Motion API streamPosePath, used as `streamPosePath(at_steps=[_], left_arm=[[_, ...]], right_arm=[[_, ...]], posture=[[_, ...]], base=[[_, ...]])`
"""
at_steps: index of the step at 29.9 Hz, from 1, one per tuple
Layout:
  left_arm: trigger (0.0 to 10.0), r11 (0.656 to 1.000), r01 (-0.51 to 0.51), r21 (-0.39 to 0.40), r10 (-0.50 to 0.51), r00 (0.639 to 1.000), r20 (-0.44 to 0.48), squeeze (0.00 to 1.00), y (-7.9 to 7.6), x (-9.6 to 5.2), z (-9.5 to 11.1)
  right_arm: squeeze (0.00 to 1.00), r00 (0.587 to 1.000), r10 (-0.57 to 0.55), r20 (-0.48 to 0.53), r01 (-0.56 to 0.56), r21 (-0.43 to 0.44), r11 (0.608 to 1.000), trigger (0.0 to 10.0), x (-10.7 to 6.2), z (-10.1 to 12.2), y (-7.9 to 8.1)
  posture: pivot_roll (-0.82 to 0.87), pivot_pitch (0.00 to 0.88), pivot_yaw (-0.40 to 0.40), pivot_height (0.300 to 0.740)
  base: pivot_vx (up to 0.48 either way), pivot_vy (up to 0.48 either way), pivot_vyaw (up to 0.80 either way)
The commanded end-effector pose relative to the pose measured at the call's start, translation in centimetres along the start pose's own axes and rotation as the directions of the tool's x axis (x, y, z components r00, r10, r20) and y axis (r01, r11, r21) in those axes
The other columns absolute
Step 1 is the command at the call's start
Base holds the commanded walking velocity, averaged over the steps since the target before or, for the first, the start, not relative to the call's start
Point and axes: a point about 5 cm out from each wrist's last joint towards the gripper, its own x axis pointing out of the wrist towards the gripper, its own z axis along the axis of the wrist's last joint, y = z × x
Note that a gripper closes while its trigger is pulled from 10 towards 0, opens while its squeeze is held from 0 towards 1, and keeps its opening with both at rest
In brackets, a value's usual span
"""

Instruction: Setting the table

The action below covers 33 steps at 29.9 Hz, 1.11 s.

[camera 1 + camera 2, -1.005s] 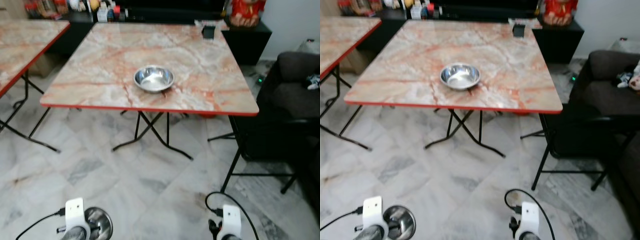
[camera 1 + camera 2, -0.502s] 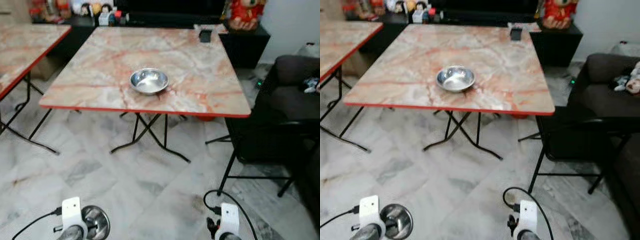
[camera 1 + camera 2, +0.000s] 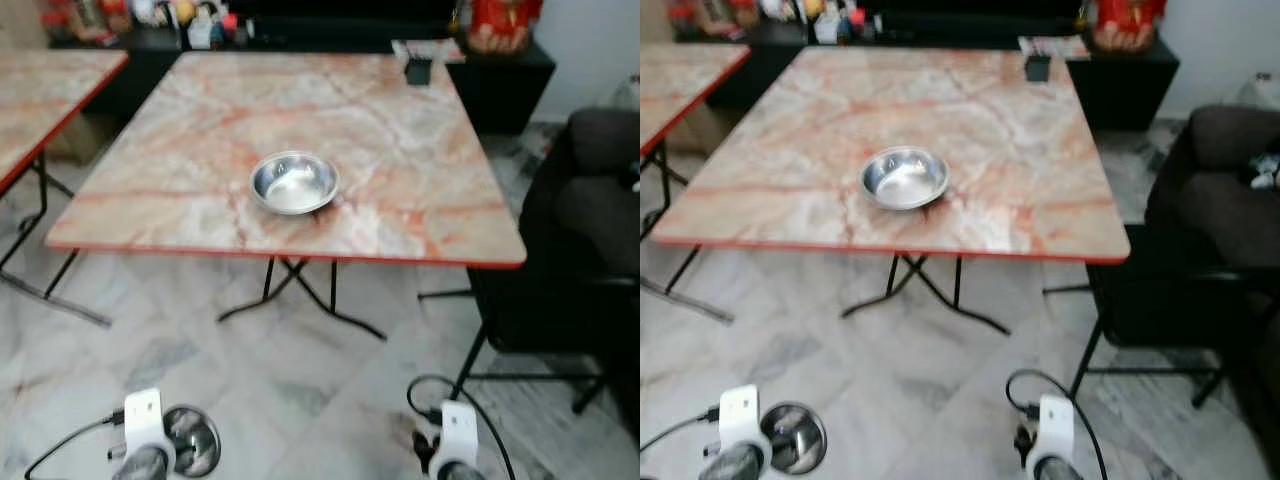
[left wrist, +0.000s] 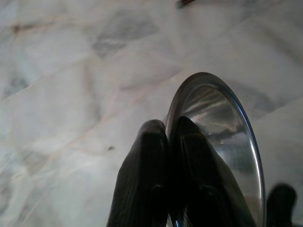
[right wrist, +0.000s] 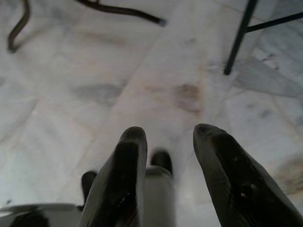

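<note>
Item count, head views:
2 steel bowls – one on table, centre frame (image 3: 294,183), one held lower left (image 3: 192,452); 2 marble-top tables (image 3: 420,190), (image 3: 40,110); 1 dark chair (image 3: 560,290); 1 sofa (image 3: 1225,170).

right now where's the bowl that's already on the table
The steel bowl sits on the marble table, left of centre and toward the near red edge, far from the black box at the far-right corner.

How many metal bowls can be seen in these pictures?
2. One metal bowl sits on the near marble table, toward its front edge. The second bowl is pinched by its rim in the left gripper, low above the floor.
</note>
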Motion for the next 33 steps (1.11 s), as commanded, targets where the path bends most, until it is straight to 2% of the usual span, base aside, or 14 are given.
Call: streamPosePath(at_steps=[1,9,13,17,21,23,24,26,27,29,30,31,33], left_arm=[[10.0,1.000,-0.001,-0.007,0.001,1.000,-0.017,0.00,0.0,-0.1,-0.5],[10.0,1.000,-0.002,-0.011,0.002,1.000,-0.017,0.00,0.0,-0.1,-0.6],[10.0,1.000,0.018,-0.015,-0.018,0.999,-0.029,0.00,-0.2,-0.2,-0.8],[10.0,0.998,-0.061,-0.007,0.061,0.998,-0.031,0.00,0.9,-0.3,-1.2],[10.0,0.970,-0.241,-0.017,0.240,0.970,-0.025,0.00,3.7,-0.6,-1.2],[10.0,0.921,-0.388,-0.035,0.388,0.922,-0.023,0.00,6.0,-0.9,-1.0],[10.0,0.921,-0.388,-0.035,0.388,0.922,-0.023,0.00,6.0,-0.9,-1.0],[10.0,0.832,-0.552,-0.063,0.554,0.832,0.028,0.00,9.1,-1.4,0.5],[10.0,0.832,-0.552,-0.063,0.554,0.832,0.028,0.00,9.1,-1.4,0.5],[10.0,0.742,-0.665,-0.082,0.670,0.738,0.083,0.00,11.4,-1.9,2.1],[10.0,0.665,-0.741,-0.094,0.744,0.648,0.160,0.00,13.1,-2.5,4.1],[10.0,0.640,-0.762,-0.096,0.764,0.618,0.188,0.00,13.6,-2.7,4.8],[10.0,0.571,-0.812,-0.117,0.804,0.526,0.278,0.00,14.8,-3.3,7.0]], right_arm=[[0.00,1.000,-0.012,0.008,0.011,0.008,1.000,10.0,0.0,0.1,-0.4],[0.00,1.000,-0.010,0.005,0.010,0.000,1.000,10.0,0.0,0.2,-0.4],[0.00,1.000,-0.006,0.003,0.006,-0.005,1.000,10.0,0.0,0.1,-0.3],[0.00,1.000,-0.004,-0.002,0.004,-0.009,1.000,10.0,0.0,0.0,-0.3],[0.00,1.000,-0.003,-0.005,0.003,-0.012,1.000,10.0,0.0,0.0,-0.3],[0.00,1.000,-0.001,-0.005,0.001,-0.016,1.000,10.0,0.0,0.0,-0.3],[0.00,1.000,-0.001,-0.005,0.001,-0.016,1.000,10.0,0.0,0.0,-0.3],[0.00,1.000,0.003,-0.004,-0.003,-0.023,1.000,10.0,0.0,0.2,-0.3],[0.00,1.000,0.003,-0.004,-0.003,-0.023,1.000,10.0,0.0,0.2,-0.3],[0.00,1.000,0.009,-0.006,-0.009,-0.032,0.999,10.0,0.1,0.3,-0.2],[0.00,1.000,0.012,-0.005,-0.012,-0.035,0.999,10.0,0.1,0.4,-0.2],[0.00,1.000,0.013,-0.004,-0.013,-0.036,0.999,10.0,0.1,0.4,-0.1],[0.00,1.000,0.015,-0.005,-0.015,-0.038,0.999,10.0,0.1,0.5,-0.1]], posture=[[0.01,0.121,-0.029,0.740],[0.01,0.123,-0.033,0.740],[0.01,0.125,-0.035,0.740],[0.02,0.126,-0.039,0.740],[0.02,0.124,-0.043,0.740],[0.03,0.124,-0.044,0.740],[0.03,0.124,-0.044,0.740],[0.04,0.126,-0.054,0.740],[0.04,0.126,-0.054,0.740],[0.04,0.126,-0.054,0.740],[0.05,0.127,-0.060,0.740],[0.05,0.127,-0.060,0.740],[0.06,0.126,-0.063,0.740]], base=[[0.446,0.000,0.00],[0.447,0.000,0.00],[0.139,0.000,0.00],[0.000,0.000,0.00],[0.000,0.000,0.00],[0.000,0.000,0.00],[0.000,0.000,0.00],[0.000,0.000,0.00],[0.000,0.000,0.00],[0.000,0.000,0.00],[0.000,0.000,0.00],[0.000,0.000,0.00],[0.000,0.000,0.00]])
